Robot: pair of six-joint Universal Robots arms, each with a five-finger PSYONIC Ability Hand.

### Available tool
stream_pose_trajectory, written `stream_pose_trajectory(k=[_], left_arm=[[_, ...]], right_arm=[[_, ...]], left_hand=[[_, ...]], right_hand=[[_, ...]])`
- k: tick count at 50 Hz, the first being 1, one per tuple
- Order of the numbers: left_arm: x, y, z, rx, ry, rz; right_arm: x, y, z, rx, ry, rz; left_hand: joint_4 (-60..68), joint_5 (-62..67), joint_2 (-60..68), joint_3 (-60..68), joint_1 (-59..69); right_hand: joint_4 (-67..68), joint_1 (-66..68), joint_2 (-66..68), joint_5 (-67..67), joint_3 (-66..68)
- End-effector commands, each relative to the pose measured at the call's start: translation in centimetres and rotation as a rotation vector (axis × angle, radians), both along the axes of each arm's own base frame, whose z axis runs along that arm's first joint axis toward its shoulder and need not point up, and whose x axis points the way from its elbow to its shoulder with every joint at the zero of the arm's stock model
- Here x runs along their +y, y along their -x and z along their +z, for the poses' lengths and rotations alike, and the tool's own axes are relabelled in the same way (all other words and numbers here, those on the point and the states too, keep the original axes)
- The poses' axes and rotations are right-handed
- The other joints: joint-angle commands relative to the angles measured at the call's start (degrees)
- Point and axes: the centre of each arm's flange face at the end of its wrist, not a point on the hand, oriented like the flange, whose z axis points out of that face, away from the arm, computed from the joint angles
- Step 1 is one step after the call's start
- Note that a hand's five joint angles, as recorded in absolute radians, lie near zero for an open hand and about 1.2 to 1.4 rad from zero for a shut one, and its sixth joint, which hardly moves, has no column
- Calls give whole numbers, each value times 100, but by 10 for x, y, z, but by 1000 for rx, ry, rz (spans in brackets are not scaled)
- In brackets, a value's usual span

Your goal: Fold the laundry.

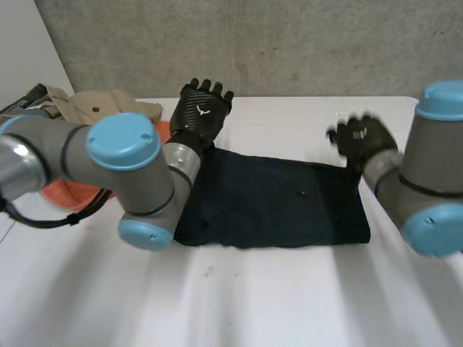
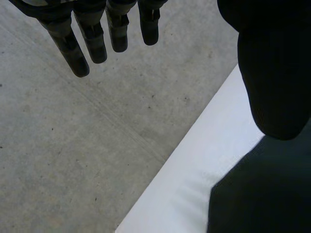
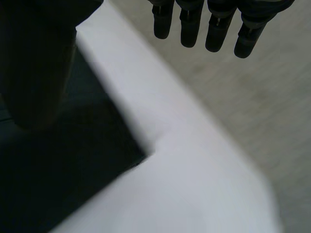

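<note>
Bare grey concrete wall (image 1: 289, 43) closes off the back, and in front of it a smooth white table (image 1: 253, 303) carries everything I am working with. At its centre lies the navy garment (image 1: 268, 206), a matte, soft-looking cloth laid flat as a wide rectangle with fairly straight edges and a slightly rounded corner at seven o'clock. At about nine o'clock from it waits the rest of the laundry, a crumpled beige garment (image 1: 108, 105) over an orange cloth (image 1: 61, 194), partly behind my left arm (image 1: 108, 152). My left hand (image 1: 202, 108) hangs over the navy cloth's eleven o'clock corner, its fingers (image 2: 92, 41) straight, spread and gripping nothing. My right hand (image 1: 365, 139) is at the one o'clock corner, fingers (image 3: 214, 29) likewise straight and empty, with the cloth's corner under its palm. I judge this a pause between folds: the piece looks folded at least once and neither hand has hold of it. Next I would need both hands down on those far corners, pinching the layers together, then carrying the edge towards six o'clock evenly so the limp fabric does not skew. Smallest, a button-like dot (image 1: 304, 193) sits near the middle.
</note>
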Motion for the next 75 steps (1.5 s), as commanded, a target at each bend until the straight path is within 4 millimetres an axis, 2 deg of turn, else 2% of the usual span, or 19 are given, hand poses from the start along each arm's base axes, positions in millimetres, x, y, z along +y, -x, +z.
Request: stream_pose_trajectory(k=[1, 9, 11, 12, 14, 24, 27, 31, 35, 39, 41, 42, 43, 44, 47, 50, 57, 65, 75], left_arm=[[23, -18, -2, 25, -82, -7], [29, -24, -11, 30, -127, -4], [29, -24, -12, 30, -131, -3], [29, -25, -12, 29, -132, -2], [31, -26, -13, 25, -135, -1], [46, -38, 24, 68, -77, -3], [49, -42, 30, 75, -70, 0], [48, -48, 27, 76, -79, 13], [49, -50, 20, 73, -104, 19], [50, -53, 14, 71, -125, 24], [51, -54, 11, 66, -134, 23], [51, -54, 10, 66, -135, 23], [51, -54, 10, 66, -135, 23], [52, -54, 11, 67, -133, 21], [49, -52, 16, 81, -118, 20], [48, -48, 24, 105, -94, 11], [52, -24, 55, 267, -80, -64], [75, 22, 43, 314, -227, -185], [75, 56, -34, 120, -453, -167]], right_arm=[[38, 17, -49, -60, -253, 2], [21, 19, -69, -98, -152, 0], [17, 19, -79, -85, -155, -4], [11, 23, -86, -53, -146, -20], [9, 27, -90, -4, -130, -35], [-17, 95, -26, 468, 245, -169], [-12, 80, -22, 509, 293, -105], [16, 14, -11, 437, 423, 142], [78, -51, -33, 347, 450, 549], [133, -70, -69, 326, 352, 809], [141, -69, -75, 335, 318, 827], [142, -67, -76, 337, 304, 822], [137, -64, -74, 347, 290, 784], [134, -63, -72, 348, 289, 769], [121, -59, -44, 281, 321, 676], [110, -49, 14, 59, 360, 559], [82, -22, 76, -446, 225, 386], [39, 1, 58, -384, 35, 204], [11, 4, -3, -299, -245, 67]], left_hand=[[-176, -276, -203, -241, -63], [-176, -276, -203, -241, -63], [-176, -276, -203, -241, -63], [-176, -276, -203, -241, -63], [-176, -276, -203, -241, -63], [-176, -276, -203, -241, -63], [-176, -276, -203, -241, -63], [-176, -276, -203, -241, -63], [-176, -276, -203, -241, -63], [-176, -276, -203, -241, -63], [-176, -276, -203, -241, -63], [-176, -276, -203, -241, -63], [-176, -276, -203, -241, -63], [-176, -276, -203, -241, -63], [-176, -276, -203, -241, -63], [-176, -276, -203, -241, -63], [-176, -276, -203, -241, -63], [-176, -276, -203, -241, -63], [-176, -276, -203, -241, -63]], right_hand=[[127, 100, 149, 106, 154], [1369, 1341, 1391, 1347, 1396], [2893, 2866, 2915, 2872, 2920], [6710, 6683, 6732, 6689, 6737], [6749, 6721, 6771, 6728, 6776], [6749, 6721, 6771, 6728, 6776], [6749, 6721, 6771, 6728, 6776], [6749, 6721, 6771, 6728, 6776], [6749, 6721, 6771, 6728, 6776], [6749, 6721, 6771, 6728, 6776], [6749, 6721, 6771, 6728, 6776], [5323, 5295, 5345, 5301, 5350], [512, 485, 534, 491, 539], [-251, -279, -229, -272, -224], [-251, -279, -229, -272, -224], [-251, -279, -229, -272, -224], [-251, -279, -229, -272, -224], [-251, -279, -229, -272, -224], [-251, -279, -229, -272, -224]])
